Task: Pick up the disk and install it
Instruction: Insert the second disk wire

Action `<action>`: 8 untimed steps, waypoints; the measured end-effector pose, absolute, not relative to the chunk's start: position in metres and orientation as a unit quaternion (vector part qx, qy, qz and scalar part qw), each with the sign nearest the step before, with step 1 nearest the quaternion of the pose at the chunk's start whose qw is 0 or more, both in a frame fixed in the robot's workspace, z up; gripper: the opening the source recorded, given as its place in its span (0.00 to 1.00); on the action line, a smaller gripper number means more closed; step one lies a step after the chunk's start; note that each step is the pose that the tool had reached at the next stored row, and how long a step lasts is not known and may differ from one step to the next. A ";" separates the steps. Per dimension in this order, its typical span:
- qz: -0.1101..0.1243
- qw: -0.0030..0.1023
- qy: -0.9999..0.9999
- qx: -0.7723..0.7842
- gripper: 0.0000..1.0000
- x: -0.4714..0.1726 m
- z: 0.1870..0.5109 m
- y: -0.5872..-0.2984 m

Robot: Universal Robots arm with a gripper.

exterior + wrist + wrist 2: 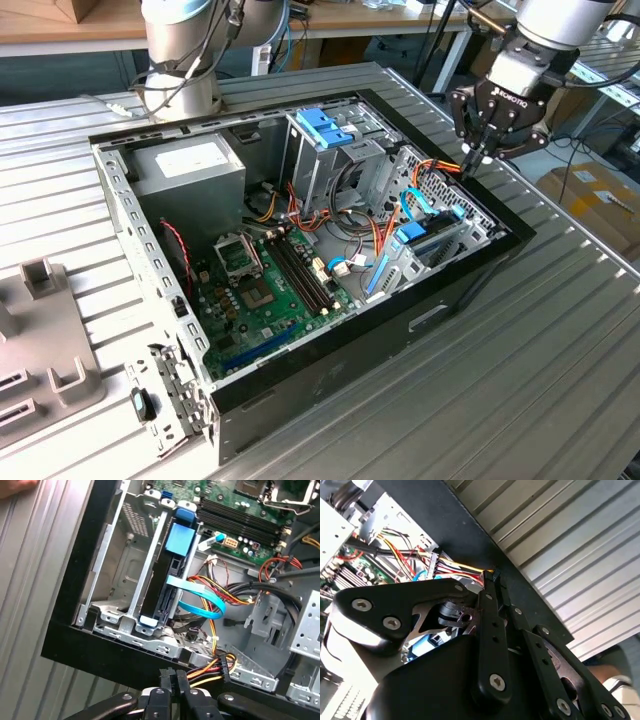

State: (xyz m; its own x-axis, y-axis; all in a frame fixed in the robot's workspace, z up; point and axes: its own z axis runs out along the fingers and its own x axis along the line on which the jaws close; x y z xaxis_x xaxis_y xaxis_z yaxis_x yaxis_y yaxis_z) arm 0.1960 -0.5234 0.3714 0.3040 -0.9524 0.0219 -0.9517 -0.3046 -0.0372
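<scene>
Ribbed metal table (520, 350) bears case; disk (167, 580) stands edgewise in bay.

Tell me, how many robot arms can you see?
2. One base stands behind the computer case at the exterior view's left; the other, with the end effector, is over its right edge.

This is a robotics lab or workshop. An opened black desktop computer case (300, 250) with its green motherboard (265, 290) exposed lies on a ribbed aluminium worktop (520, 380), beside the grey base of a robot arm (180, 60). Behind stand wooden benches (90, 25), and cardboard boxes (595, 195) sit on the floor.
</scene>
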 end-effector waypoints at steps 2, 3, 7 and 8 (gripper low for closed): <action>-0.020 0.008 0.602 -0.798 0.16 0.196 0.371 -0.523; -0.020 0.008 0.611 -0.791 0.16 0.196 0.371 -0.523; -0.020 0.007 0.644 -0.765 0.16 0.196 0.371 -0.523; -0.021 0.007 0.653 -0.757 0.16 0.196 0.371 -0.523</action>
State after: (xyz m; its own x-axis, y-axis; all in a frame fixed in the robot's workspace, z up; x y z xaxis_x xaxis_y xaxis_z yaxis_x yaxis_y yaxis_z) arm 0.1960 -0.5234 0.3714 0.1455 -0.9891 0.0221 -0.9885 -0.1463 -0.0372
